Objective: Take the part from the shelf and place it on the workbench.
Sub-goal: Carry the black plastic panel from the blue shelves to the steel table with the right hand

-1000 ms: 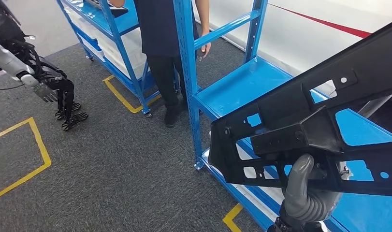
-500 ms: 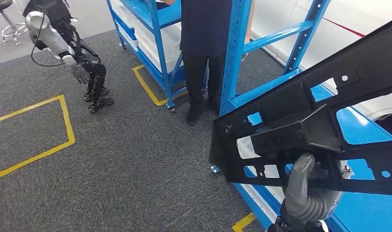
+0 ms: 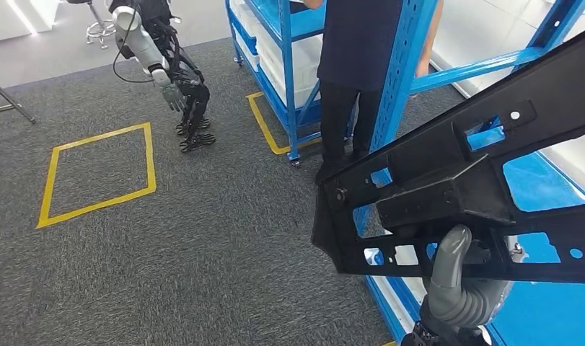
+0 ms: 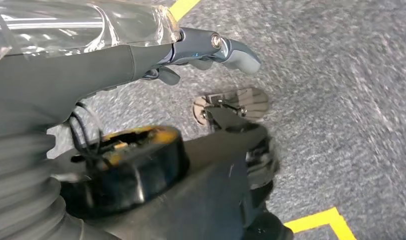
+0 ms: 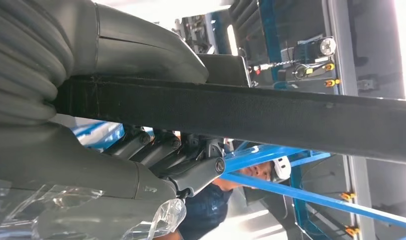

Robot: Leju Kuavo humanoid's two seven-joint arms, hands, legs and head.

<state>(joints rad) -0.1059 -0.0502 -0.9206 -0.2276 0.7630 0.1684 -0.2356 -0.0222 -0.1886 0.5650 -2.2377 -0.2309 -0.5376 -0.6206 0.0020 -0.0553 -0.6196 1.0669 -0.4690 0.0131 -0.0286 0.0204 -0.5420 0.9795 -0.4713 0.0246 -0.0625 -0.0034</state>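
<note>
Head view bright, even overhead light, soft faint shadows on the grey carpet (image 3: 203, 252). Glare strip on the pale floor (image 3: 22, 14) at top left. Black part (image 3: 462, 194) sharp, slight sheen. Left wrist view motion-blurred, carpet smeared, near dark shapes out of focus. Right wrist view backlit: blown-out white along one edge, part (image 5: 291, 120) nearly silhouetted, background soft.

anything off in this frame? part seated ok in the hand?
Nothing damaged or dropped. The black part rides tilted, gripped near its lower edge by the right robot hand, thumb over the front, so most of it overhangs the grip. The left robot hand hangs empty over the carpet.
</note>
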